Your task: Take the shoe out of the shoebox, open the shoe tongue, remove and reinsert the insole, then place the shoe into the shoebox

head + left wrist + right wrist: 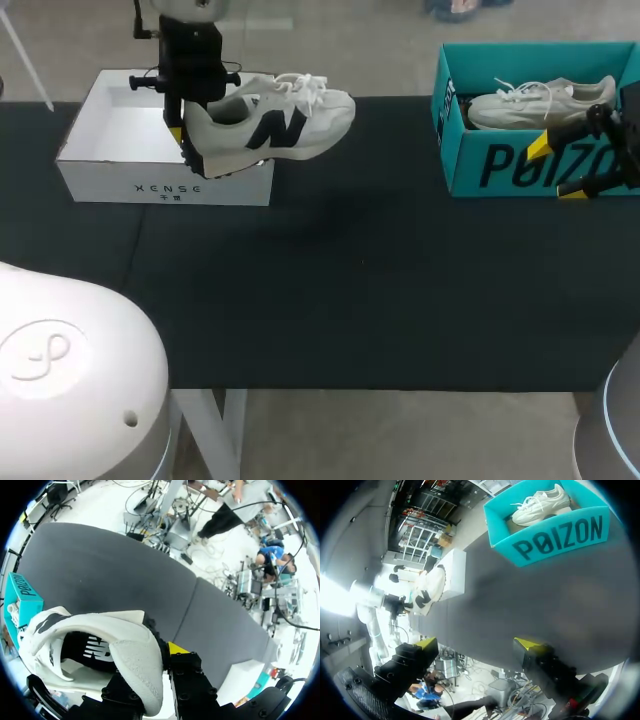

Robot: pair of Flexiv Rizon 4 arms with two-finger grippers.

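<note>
Now, the biggest thing in play is the black cloth-covered table (380, 300), with a broad open stretch across its middle. At its far left sits the open white cardboard shoebox (120, 185). Far right, well apart from it, is a teal cardboard shoebox (470, 170) with a second pale sneaker (540, 102) lying inside.

And here's the star: the white sneaker with the dark letter on its side (290, 120) is up in the air, heel over the white box's right wall and toe pointing out over the cloth. The left gripper (150, 675) has its fingers clamped on the heel collar, one inside the shoe and one behind it. The right gripper (476, 645) hangs just in front of the teal box, fingers spread wide with nothing between them.

So this looks like the put-back step, nearly there but not yet set down. To do it well, I'd keep the sole above that right wall until the toe is fully past it, because a low sole could catch the rim and drag the box. Then carry it left over the white box and lower it flat, sole first, so it rests inside.

Room? Plenty between the two boxes, and both arms come in from either side of that stretch. The edges to mind are the white box's rim underneath and the table's near edge.
</note>
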